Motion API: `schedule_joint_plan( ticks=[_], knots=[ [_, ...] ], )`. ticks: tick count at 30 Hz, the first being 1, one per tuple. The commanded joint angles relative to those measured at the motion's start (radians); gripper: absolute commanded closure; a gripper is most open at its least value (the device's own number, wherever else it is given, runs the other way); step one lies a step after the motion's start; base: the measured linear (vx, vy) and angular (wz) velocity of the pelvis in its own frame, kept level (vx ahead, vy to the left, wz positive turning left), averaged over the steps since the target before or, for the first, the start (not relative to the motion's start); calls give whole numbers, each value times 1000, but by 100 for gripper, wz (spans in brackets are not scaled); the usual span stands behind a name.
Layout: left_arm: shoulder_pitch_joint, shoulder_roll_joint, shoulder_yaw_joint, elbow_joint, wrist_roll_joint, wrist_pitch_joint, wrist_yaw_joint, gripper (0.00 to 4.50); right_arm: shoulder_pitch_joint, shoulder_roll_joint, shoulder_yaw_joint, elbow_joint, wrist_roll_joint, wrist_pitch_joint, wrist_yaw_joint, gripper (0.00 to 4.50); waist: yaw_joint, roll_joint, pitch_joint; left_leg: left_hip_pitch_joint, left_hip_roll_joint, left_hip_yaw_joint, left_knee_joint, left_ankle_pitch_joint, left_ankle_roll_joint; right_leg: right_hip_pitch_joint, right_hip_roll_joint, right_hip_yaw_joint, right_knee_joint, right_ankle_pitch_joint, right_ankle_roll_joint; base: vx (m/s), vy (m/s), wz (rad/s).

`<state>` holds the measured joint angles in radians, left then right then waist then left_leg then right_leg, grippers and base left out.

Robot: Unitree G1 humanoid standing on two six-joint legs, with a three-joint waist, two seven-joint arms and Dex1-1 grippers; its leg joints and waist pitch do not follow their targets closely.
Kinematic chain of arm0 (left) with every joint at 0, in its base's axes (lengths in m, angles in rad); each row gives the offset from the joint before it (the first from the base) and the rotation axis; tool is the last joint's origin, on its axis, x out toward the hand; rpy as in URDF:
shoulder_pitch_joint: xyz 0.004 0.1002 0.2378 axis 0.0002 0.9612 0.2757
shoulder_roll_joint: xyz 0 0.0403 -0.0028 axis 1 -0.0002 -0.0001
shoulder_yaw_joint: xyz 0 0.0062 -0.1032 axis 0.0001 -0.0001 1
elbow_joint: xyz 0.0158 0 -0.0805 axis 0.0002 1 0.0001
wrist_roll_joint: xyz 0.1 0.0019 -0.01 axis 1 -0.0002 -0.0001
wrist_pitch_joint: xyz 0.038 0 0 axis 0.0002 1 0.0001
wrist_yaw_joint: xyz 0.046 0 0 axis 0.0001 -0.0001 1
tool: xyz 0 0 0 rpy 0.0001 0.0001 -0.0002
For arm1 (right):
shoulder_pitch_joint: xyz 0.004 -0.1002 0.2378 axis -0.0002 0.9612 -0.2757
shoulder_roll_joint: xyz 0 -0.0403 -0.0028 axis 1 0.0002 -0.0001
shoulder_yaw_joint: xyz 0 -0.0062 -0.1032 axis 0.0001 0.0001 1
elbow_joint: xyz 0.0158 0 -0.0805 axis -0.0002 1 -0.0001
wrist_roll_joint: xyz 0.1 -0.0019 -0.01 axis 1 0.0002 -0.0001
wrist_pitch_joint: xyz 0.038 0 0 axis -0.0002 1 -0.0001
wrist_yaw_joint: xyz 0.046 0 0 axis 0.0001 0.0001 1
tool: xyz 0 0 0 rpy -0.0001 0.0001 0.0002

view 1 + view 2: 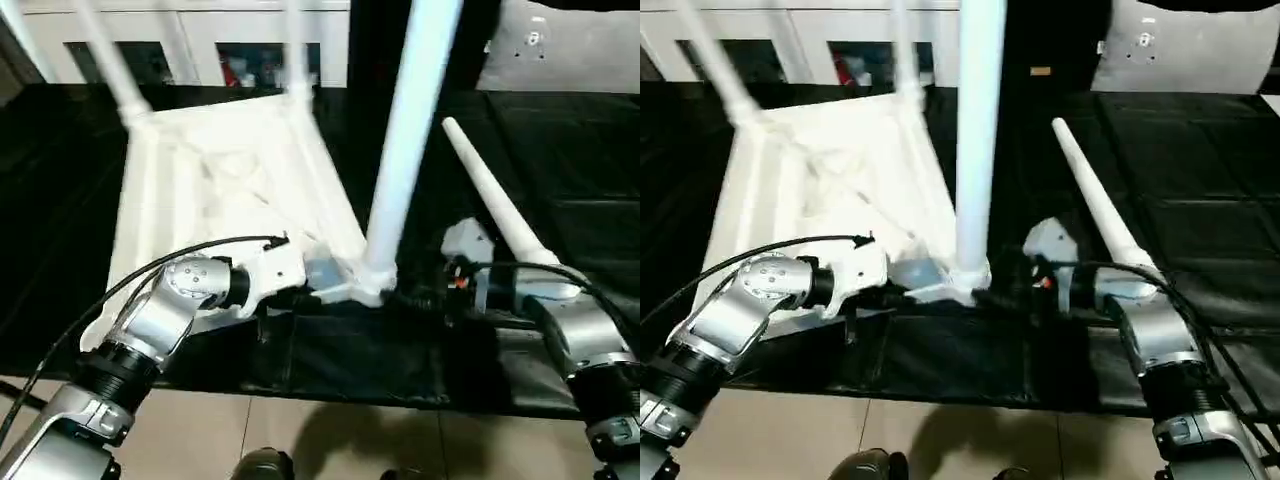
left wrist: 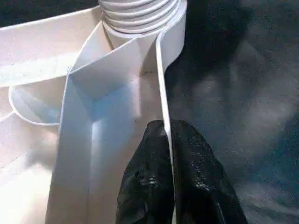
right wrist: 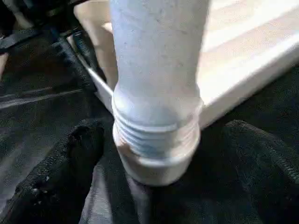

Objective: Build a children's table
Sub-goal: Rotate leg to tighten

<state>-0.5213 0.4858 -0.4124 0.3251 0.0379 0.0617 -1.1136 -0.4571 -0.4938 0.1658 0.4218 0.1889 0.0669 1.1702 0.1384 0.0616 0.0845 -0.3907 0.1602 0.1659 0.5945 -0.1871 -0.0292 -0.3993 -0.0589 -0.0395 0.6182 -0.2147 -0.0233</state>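
Left pincer [image 2: 167, 140] clamps the thin rim of the upside-down children's table [image 1: 220, 180] on the black mat [image 1: 360, 360], right pincer [image 3: 154, 177] gapes around the screwed-in leg [image 1: 405, 140]; light, stiff, slippery plastic, best gripped at rim or leg base.

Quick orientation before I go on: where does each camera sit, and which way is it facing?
Eye views: head, looking forward and down at the upturned table, the near corner's leg, a loose leg; both silver forearms show.
Left wrist view: along the left gripper, its black fingers shut on the table's rim.
Right wrist view: along the right gripper, its fingers spread either side of the leg's threaded base.
Shared: both wrist views see that threaded base in its corner socket.
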Motion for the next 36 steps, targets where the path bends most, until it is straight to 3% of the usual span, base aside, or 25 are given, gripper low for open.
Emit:
schedule_joint_plan(
  ticks=[1, 9, 19, 24, 27, 29, 33, 36],
  knots=[
    [8, 10, -76, -10, 31, -25, -67, 450, -23, -7, 10, -11, -8, -8, 29, 4, -4, -2, -78, 21, 74, -20, -53, -69, 125, 48, -88, 41, -49, 74, -287, 0, 0, 0],
    [5, 10, -76, 5, 34, -48, -88, 450, -52, 6, 28, 37, 11, 29, 98, 4, -1, -8, -74, 18, 72, -20, -56, -101, 103, 49, -90, 42, -53, 16, -281, 0, 0, 0],
    [5, 10, -74, 20, 37, -62, -100, 450, -63, 13, 30, 56, 12, 34, 127, 87, 0, -6, -78, 18, 72, -20, -52, -72, 112, 48, -89, 41, -48, 46, -280, 0, 0, 0],
    [4, 10, -73, 25, 37, -64, -101, 450, -63, 14, 32, 57, 13, 30, 130, 131, 0, -7, -78, 18, 73, -20, -53, -84, 106, 49, -90, 41, -51, 18, -279, 0, 0, 0],
    [4, 9, -71, 27, 38, -63, -101, 450, -59, 17, 33, 55, 10, 27, 133, 139, 0, -8, -77, 17, 72, -20, -53, -81, 109, 48, -88, 40, -50, 22, -279, 0, 0, 0],
    [10, 7, -65, 24, 32, -53, -95, 450, -37, 16, 35, 27, 15, 35, 132, 166, 0, -10, -78, 17, 72, -19, -53, -79, 109, 49, -89, 41, -50, 20, -278, 0, 0, 0],
    [23, -5, -46, 11, 13, -13, -75, 450, 17, 15, 34, -31, 33, 62, 125, 174, 3, -7, -78, 19, 74, -20, -53, -74, 110, 48, -89, 42, -49, 25, -271, 0, 0, 0],
    [30, -48, -4, -15, -12, 80, 6, 450, 79, 53, 23, -75, 13, 104, 3, 176, 5, -5, -76, 19, 75, -20, -56, -93, 104, 46, -91, 42, -55, 1, -272, 0, 0, 0]
  ],
)
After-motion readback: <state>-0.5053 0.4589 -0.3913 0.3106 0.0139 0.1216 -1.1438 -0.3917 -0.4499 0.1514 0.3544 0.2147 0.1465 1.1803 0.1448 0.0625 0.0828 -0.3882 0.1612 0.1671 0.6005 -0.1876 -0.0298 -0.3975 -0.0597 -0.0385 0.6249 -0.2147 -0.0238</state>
